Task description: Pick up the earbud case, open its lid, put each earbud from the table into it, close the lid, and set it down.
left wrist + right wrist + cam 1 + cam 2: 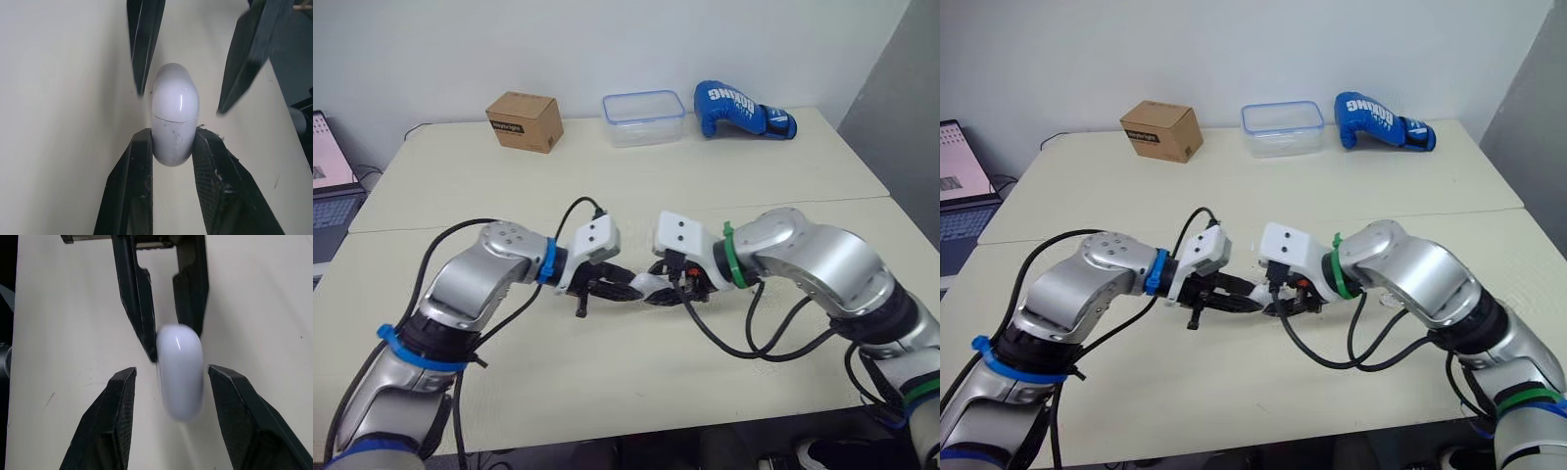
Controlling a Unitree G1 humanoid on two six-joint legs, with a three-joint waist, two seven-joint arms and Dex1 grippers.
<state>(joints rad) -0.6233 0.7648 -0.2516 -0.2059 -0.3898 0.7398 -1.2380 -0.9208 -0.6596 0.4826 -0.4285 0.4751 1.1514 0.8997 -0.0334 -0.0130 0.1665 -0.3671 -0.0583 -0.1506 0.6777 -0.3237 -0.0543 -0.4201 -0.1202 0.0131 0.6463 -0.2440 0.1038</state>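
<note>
Our left pincer (171,142) is clamped tight on the lower half of the white case (174,110). One finger presses each side just below the seam, so the lid end stands free beyond the fingertips. Our right pincer (171,377) faces it from the opposite side with its fingers spread wide, one on either side of the case's rounded top. As far as we can see, it touches neither side.

The case hangs in the air between our two arms, just above the near part of the table (724,176). Its lid is shut, and the seam shows as a thin unbroken line.

We judge this hold is chosen for the opening step: gripping the body low leaves the lid clear for the other pincer to catch and swing back. The risk we see is the smooth, rounded shell slipping or twisting between the left fingers once the lid is pushed.

The cardboard box (524,120), plastic tub (643,117) and blue boxing glove (742,110) sit well apart along the far edge, out of our way.
</note>
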